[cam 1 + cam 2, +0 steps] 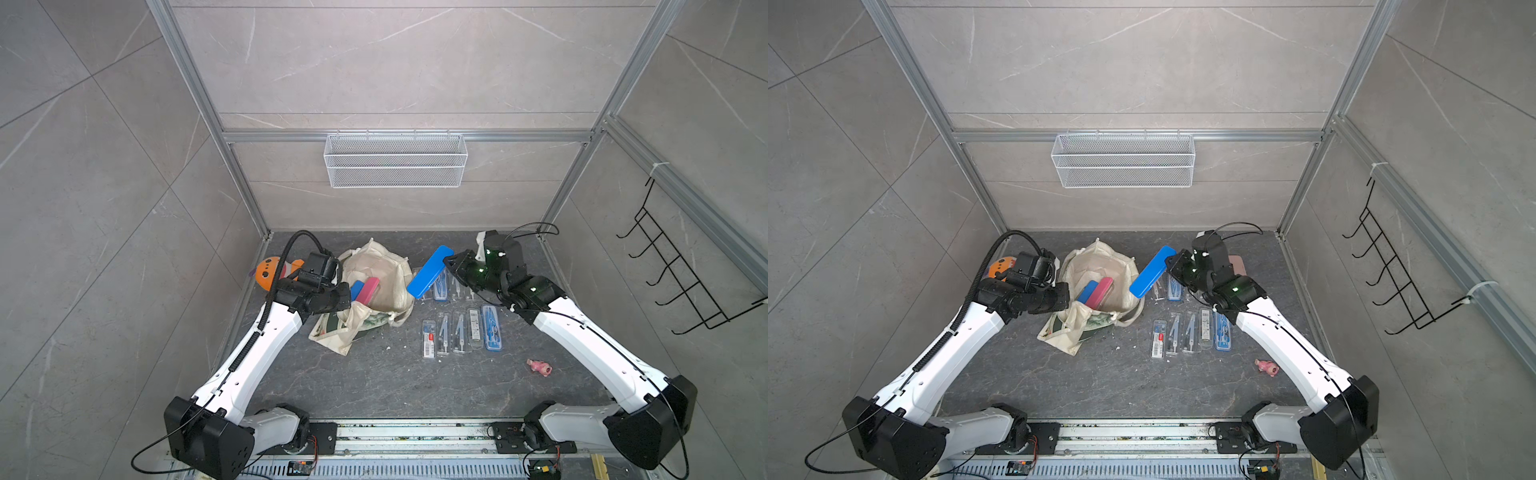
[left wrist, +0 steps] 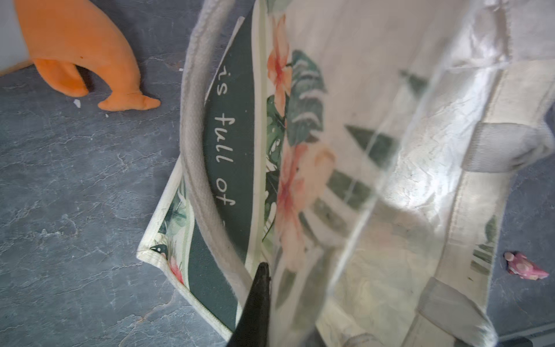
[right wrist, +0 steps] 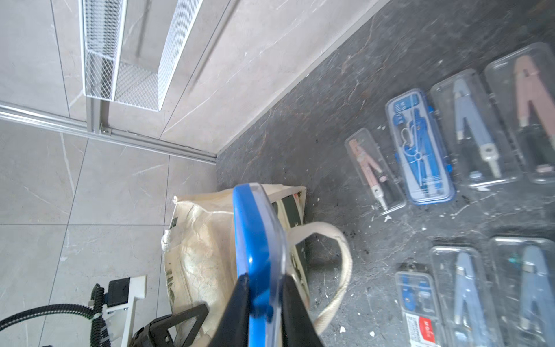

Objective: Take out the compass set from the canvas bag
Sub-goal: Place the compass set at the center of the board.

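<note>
- One orange plush (image 1: pixel 266 272) at the far left of the table (image 1: pixel 374 386), partly hidden.
- Next, left gripper (image 1: pixel 345 297) at the left rim of the bag (image 1: pixel 386 266), jaws pressed together on the rim cloth. In the wrist view only one finger (image 2: pixel 255 303) in sight, flat against the cloth, the other hidden behind it.
- Bag slumped but standing, mouth open upward. Green printed panel folded out on the table at its near side, one handle looped on the table toward the right.
- Inside the bag, two cases leaning side by side: a second blue case (image 1: pixel 356 289) and a pink case (image 1: pixel 368 289).
- Right of the bag, blue case (image 1: pixel 429 272) out of it and in the air, tilted, lower end near the bag's right rim. Clear lid along one face in the right wrist view.
- Right gripper (image 1: pixel 449 262) pinching the upper end of that case, one finger on each flat face.
- Beneath and to the right, compass sets (image 1: pixel 459 330) in clear boxes, laid in two rows on the table, five in the near row.
- Further right, small pink toy (image 1: pixel 540 367) lying alone on the table.
- On the right wall, black hook rack (image 1: pixel 681 274).
</note>
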Action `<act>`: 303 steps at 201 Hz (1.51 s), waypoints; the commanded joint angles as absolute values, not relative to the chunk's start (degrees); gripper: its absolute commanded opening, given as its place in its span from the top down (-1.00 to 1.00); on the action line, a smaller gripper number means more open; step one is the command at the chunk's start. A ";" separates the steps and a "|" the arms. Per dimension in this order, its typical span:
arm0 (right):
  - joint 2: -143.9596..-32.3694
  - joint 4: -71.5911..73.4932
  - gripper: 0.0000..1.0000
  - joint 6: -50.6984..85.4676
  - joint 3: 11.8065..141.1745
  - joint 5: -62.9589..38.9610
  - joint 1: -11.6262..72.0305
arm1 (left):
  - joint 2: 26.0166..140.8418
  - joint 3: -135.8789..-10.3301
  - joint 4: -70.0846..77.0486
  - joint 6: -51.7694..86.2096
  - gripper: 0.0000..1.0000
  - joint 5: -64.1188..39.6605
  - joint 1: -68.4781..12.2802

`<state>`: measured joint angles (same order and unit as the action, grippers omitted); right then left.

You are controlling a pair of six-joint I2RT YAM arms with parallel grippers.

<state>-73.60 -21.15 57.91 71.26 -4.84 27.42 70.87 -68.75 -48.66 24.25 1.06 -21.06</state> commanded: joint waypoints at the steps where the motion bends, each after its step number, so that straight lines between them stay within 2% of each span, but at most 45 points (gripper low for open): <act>1: -70.89 -24.61 0.68 55.16 70.37 -9.11 23.50 | 71.08 -68.11 -48.78 22.70 1.00 1.18 -18.69; 27: -69.79 -25.25 0.68 53.24 66.83 -14.04 19.79 | 71.29 -68.20 -48.27 21.82 1.00 0.29 -16.67; 75: -73.05 -21.55 0.65 49.89 57.43 -23.64 19.77 | 71.20 -69.33 -46.61 21.73 1.00 -1.76 -16.08; 120: -81.15 -19.02 0.63 46.31 54.01 -25.48 27.44 | 70.74 -69.96 -46.10 21.76 1.00 -2.42 -16.08; 186: -95.92 -19.89 0.62 41.66 60.02 -26.95 34.46 | 70.31 -69.88 -45.26 22.25 1.00 -4.35 -16.08; 265: -104.18 -25.74 0.58 37.29 67.79 -23.52 35.16 | 69.80 -69.87 -44.91 22.41 1.00 -5.22 -16.08; 282: -104.42 -27.03 0.47 37.15 68.35 -21.92 35.16 | 69.69 -69.83 -45.09 22.25 1.00 -5.33 -16.08; 303: -103.10 -27.82 0.02 37.68 68.53 -20.34 35.07 | 69.70 -69.96 -45.26 22.11 1.00 -5.32 -16.09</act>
